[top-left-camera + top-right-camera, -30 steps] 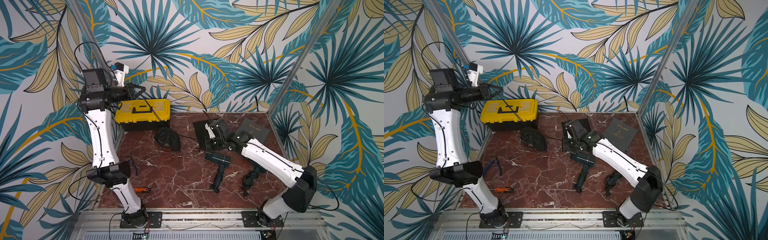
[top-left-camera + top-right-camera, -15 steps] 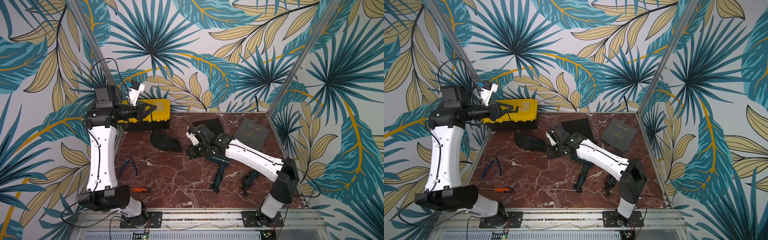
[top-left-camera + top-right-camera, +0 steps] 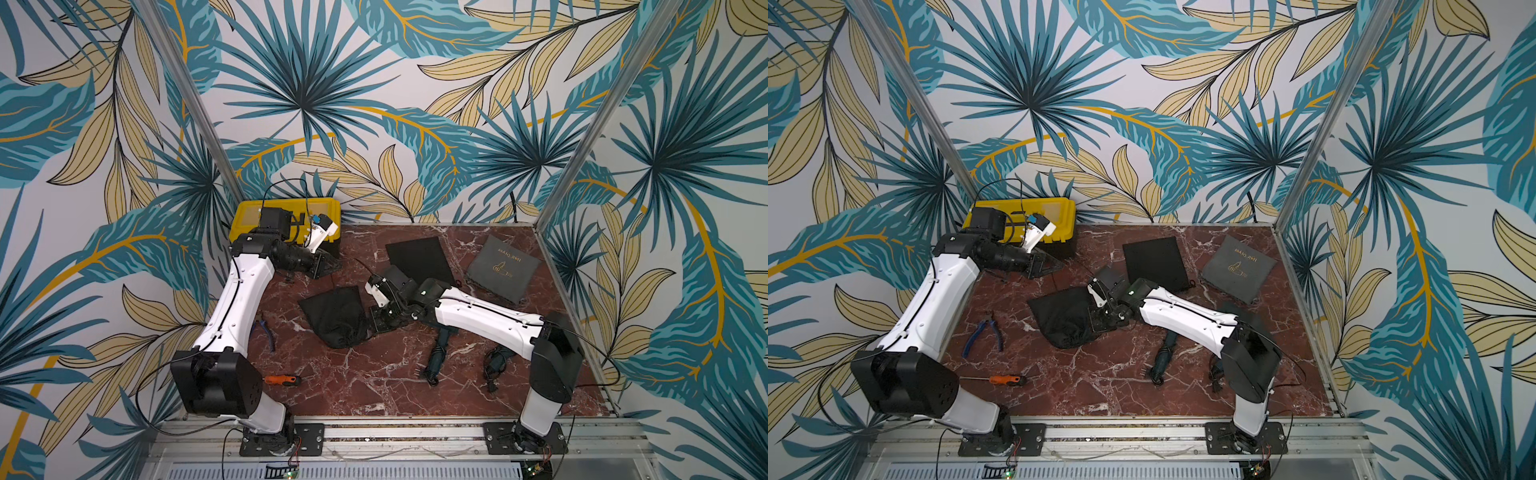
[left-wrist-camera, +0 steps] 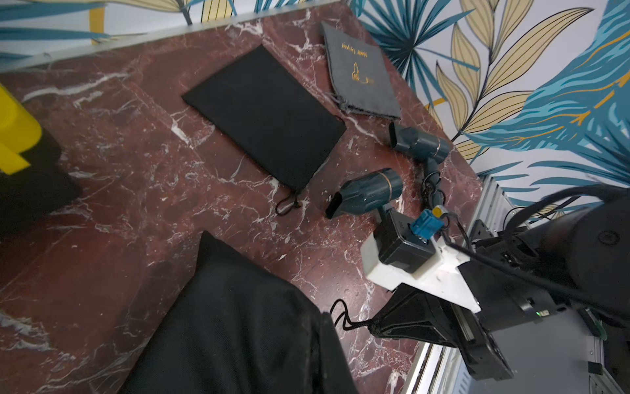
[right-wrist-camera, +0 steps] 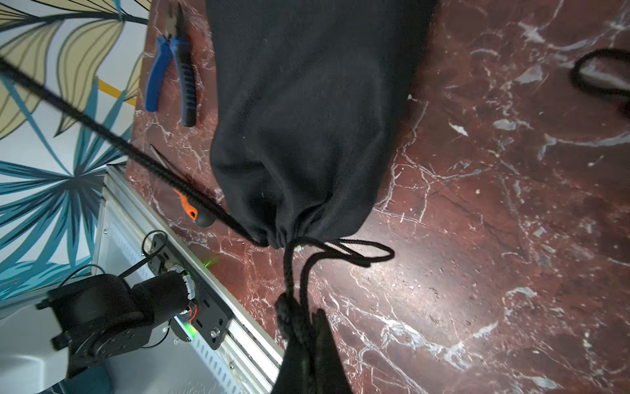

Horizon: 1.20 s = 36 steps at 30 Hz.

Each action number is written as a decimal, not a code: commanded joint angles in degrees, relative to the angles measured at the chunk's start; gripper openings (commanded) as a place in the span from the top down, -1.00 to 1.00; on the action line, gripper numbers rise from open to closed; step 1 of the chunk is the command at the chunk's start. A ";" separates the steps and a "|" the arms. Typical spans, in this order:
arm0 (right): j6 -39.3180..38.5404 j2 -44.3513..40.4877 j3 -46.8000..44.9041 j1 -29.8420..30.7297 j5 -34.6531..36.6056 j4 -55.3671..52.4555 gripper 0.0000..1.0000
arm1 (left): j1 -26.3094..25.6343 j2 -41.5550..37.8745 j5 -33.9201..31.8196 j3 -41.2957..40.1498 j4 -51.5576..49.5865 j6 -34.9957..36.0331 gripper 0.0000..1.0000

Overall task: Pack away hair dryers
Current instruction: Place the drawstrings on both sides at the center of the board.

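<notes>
Open marble table (image 3: 374, 386) toward front rail; two teal hair dryers (image 4: 368, 192) lie near right wall. Right gripper (image 5: 303, 324) pinched shut on drawstring (image 5: 293, 269) of filled black pouch (image 3: 336, 316). Left gripper (image 3: 332, 264) closed, hold unclear.

On your red marble worktop (image 3: 1100, 386), the right tool (image 3: 1099, 325) rests closed at the edge of a bulging black fabric pouch (image 3: 1061, 318); the left tool (image 3: 1054, 263) hangs closed beside the yellow plastic toolbox (image 3: 1059, 214). A dark teal plastic hair dryer (image 3: 1163, 355) lies beside the right arm (image 3: 1183, 318), with a flat black fabric pouch (image 3: 1156, 257) and a grey fabric pouch (image 3: 1237, 268) behind it.
</notes>
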 commanded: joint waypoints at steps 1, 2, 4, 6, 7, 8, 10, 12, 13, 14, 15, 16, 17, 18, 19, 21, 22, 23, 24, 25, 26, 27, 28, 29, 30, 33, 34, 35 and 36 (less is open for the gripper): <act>2.18 2.44 -0.76 0.09 -1.77 1.34 0.90 | -0.41 1.22 -4.67 -1.61 0.43 1.62 1.00; 2.12 3.18 -0.23 0.04 -1.99 0.95 0.85 | -0.58 1.82 -6.23 -1.91 0.41 1.94 1.00; 2.20 5.26 1.10 0.02 -2.21 -0.11 0.74 | -0.64 2.96 -9.04 -2.72 0.45 3.12 1.00; 2.41 7.55 2.48 0.03 -3.95 -0.21 0.70 | -0.63 3.72 -10.68 -3.48 0.44 4.49 1.00; 2.61 8.69 3.32 -0.02 -4.52 -0.22 0.69 | -0.66 4.15 -11.64 -3.69 0.37 4.74 1.00; 2.71 9.52 3.90 0.04 -5.25 0.15 0.69 | -0.64 4.51 -12.20 -3.63 0.16 4.95 0.89; 3.09 11.24 5.49 0.09 -5.66 0.87 0.68 | -0.63 5.07 -12.92 -3.25 -0.51 5.50 0.64; 3.05 13.19 7.61 0.04 -6.40 1.19 0.68 | -0.65 5.59 -13.45 -2.20 -1.32 5.91 0.40; 3.06 14.37 9.08 0.02 -6.97 1.17 0.68 | -0.69 5.81 -14.02 -1.44 -1.66 5.93 0.30; 2.98 15.36 10.33 0.02 -7.36 1.10 0.68 | -0.64 6.09 -14.37 -0.72 -2.17 6.06 0.21; 2.96 16.40 11.60 0.00 -7.66 1.41 0.68 | -0.68 6.37 -14.86 0.29 -2.66 6.04 0.02; 2.99 17.23 12.57 0.05 -8.21 2.42 0.67 | -0.64 6.79 -15.26 1.40 -3.45 6.00 -0.16; 3.01 17.89 13.44 0.03 -8.68 3.27 0.63 | -0.65 7.05 -15.50 2.51 -4.29 5.90 -0.30; 2.76 18.70 14.75 0.02 -8.81 3.91 0.60 | -0.65 7.25 -15.68 3.65 -5.24 5.79 -0.46; 2.54 19.53 16.28 0.03 -9.26 4.08 0.60 | -0.64 7.31 -15.78 4.80 -6.15 5.50 -0.59; 1.78 20.84 19.12 0.02 -9.82 3.26 0.53 | -0.63 7.02 -16.25 6.59 -7.62 4.46 -0.88; 1.27 21.42 20.92 0.08 -8.89 1.33 0.44 | -0.67 6.78 -16.18 7.66 -8.76 4.08 -1.00; 0.69 21.63 22.00 0.02 -7.60 -0.92 0.32 | -0.65 6.62 -15.90 8.67 -10.23 4.07 -0.99; 0.16 21.40 22.42 0.02 -6.31 -3.18 0.22 | -0.80 6.68 -15.78 9.99 -12.17 4.11 -0.99; -0.50 20.64 21.99 0.03 -4.66 -5.01 0.14 | -1.02 6.78 -15.74 11.33 -14.21 4.39 -0.99; -0.85 19.38 20.91 0.02 -3.00 -6.36 0.07 | -1.28 6.74 -15.81 12.27 -15.87 4.74 -0.99; -1.35 17.75 19.26 0.03 -1.43 -7.65 0.01 | -1.64 6.57 -15.95 13.25 -17.45 5.10 -0.99; -1.67 16.01 17.46 -0.03 0.31 -9.12 -0.03 | -1.92 6.14 -16.06 14.13 -18.52 5.36 -0.99; -1.97 14.41 15.93 0.01 1.70 -10.37 -0.09 | -2.23 5.57 -16.11 14.70 -19.27 5.45 -0.99; -2.25 12.30 14.03 -0.08 2.99 -11.56 -0.11 | -2.46 4.80 -15.92 15.34 -19.79 5.47 -0.99; -2.03 6.44 8.51 -0.09 5.27 -13.15 -0.34 | -3.37 2.50 -15.72 16.74 -20.50 5.13 -0.99; -2.41 4.98 7.63 -0.08 4.37 -13.46 -0.38 | -3.78 2.01 -15.61 17.10 -20.76 4.94 -0.99; -2.76 4.27 7.38 -0.08 3.36 -13.85 -0.39 | -4.14 1.69 -15.41 17.34 -21.02 4.65 -0.99; -3.06 3.96 7.64 -0.07 2.52 -14.75 -0.40 | -4.50 1.32 -15.05 17.57 -21.25 4.39 -0.99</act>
